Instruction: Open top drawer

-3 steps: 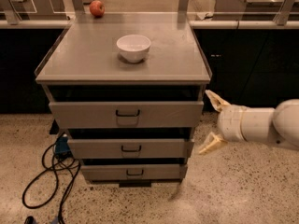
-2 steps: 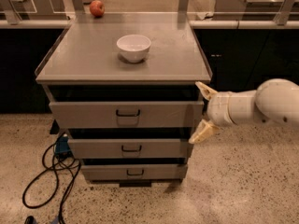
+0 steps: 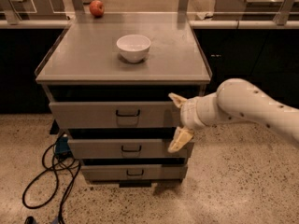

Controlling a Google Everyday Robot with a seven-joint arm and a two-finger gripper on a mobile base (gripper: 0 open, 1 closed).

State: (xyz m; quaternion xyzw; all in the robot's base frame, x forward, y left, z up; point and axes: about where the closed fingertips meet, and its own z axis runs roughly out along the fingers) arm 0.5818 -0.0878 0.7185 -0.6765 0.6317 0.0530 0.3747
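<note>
The top drawer is the tallest grey front of three under the grey cabinet top, with a small dark wire handle at its centre. It sits closed, its front slightly proud. My gripper is open, its two tan fingers spread one above the other in front of the drawer's right end. The upper fingertip is near the drawer's top edge and the lower one is over the middle drawer. The gripper is to the right of the handle and holds nothing.
A white bowl stands on the cabinet top. A red apple lies at the back left. The bottom drawer is closed. Black cables lie on the speckled floor at the left. Dark counters stand behind.
My arm has moved left, from beside the cabinet's right edge to in front of the top drawer's right end. The fingers stay spread. The drawers have not moved.
</note>
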